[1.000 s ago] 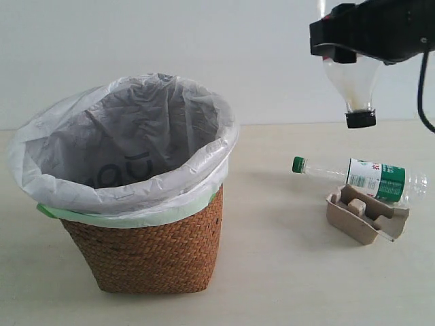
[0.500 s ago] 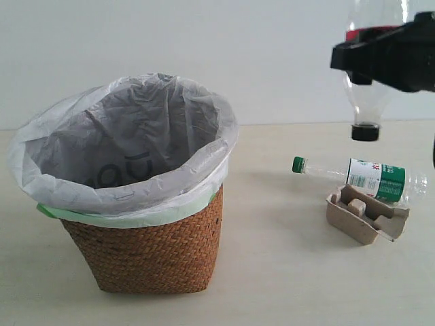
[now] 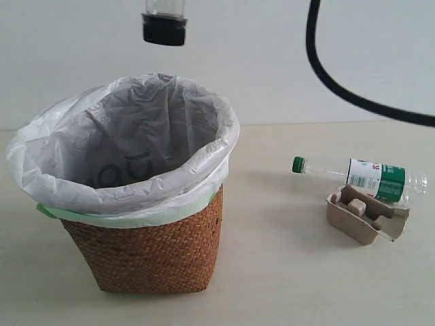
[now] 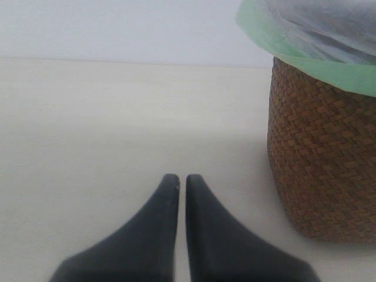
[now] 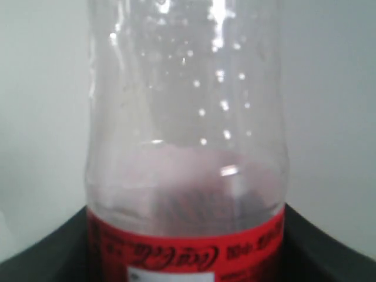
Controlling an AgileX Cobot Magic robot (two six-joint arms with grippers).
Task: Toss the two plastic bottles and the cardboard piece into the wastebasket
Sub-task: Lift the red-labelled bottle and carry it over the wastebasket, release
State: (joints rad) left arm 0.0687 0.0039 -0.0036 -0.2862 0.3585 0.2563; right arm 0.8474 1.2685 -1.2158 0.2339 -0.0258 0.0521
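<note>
Left gripper (image 4: 182,182) sat low over the table (image 4: 88,129), just beside the wastebasket (image 3: 146,251). Its jaws were pressed nearly together with nothing between them. It looked parked out of the way, since the other arm had the load.

The wastebasket stood on the left of the exterior view with its white liner bag (image 3: 129,129) folded over the rim, mouth wide open, and nothing showed inside from this angle.

The red-label bottle (image 3: 164,24) hung cap-down in the air, lined up with the basket's mouth. Only its black cap and neck entered the exterior view's top edge, so depth over the opening couldn't be confirmed. It was probably held there to drop straight in.

Right gripper (image 5: 187,261) was clamped on that bottle at the label, with a dark jaw showing on either side. The grip looked firm, not yet released.

A black cable (image 3: 326,75) looped down right of centre; the arm itself was out of frame.

At far right the green-cap bottle (image 3: 370,178) lay on its side, cap pointing toward the basket and body touching the cardboard tray (image 3: 363,216) in front of it. Both were well apart from the basket, untouched and yet to be thrown away.
</note>
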